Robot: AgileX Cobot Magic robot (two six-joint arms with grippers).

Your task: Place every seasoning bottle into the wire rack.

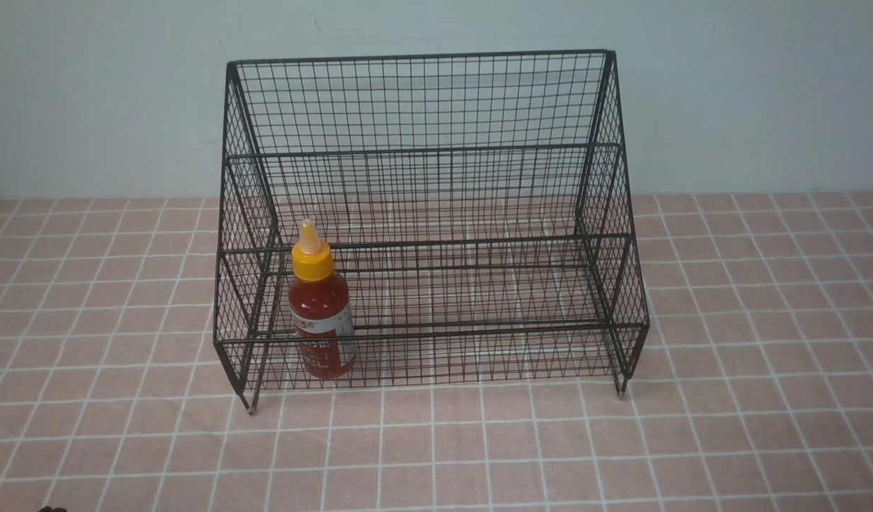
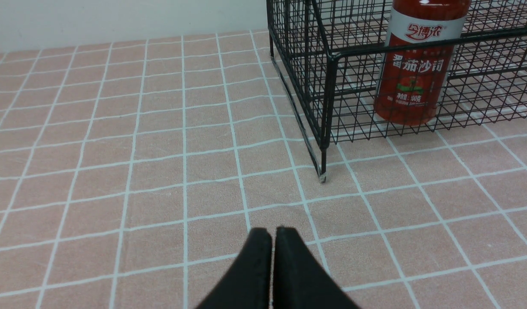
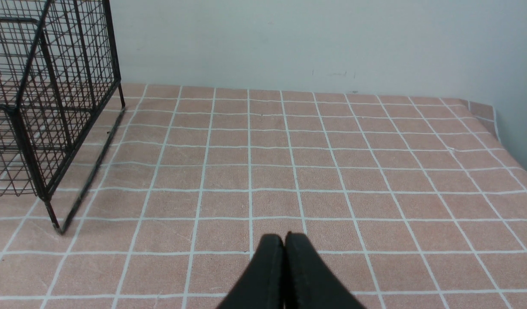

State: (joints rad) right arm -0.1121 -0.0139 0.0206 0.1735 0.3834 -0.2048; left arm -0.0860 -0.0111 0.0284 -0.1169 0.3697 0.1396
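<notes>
The left gripper (image 2: pixel 274 234) and right gripper (image 3: pixel 284 238) hover low over the pink checked tablecloth (image 1: pixel 749 341), fingers pressed together, holding nothing. One seasoning bottle (image 1: pixel 319 313) stands upright in the single wire rack's (image 1: pixel 436 178) lowest tier, left end.

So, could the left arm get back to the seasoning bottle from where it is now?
Probably yes, from above. The seasoning bottle stands upright at the left end of the wire rack, whose front tier is open-topped. The left tool, shut and empty, sits just outside the rack's corner.

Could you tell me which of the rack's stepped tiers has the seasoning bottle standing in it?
The lowest, front tier of the wire rack: the seasoning bottle stands upright at its left end. The higher tiers hold nothing.
</notes>
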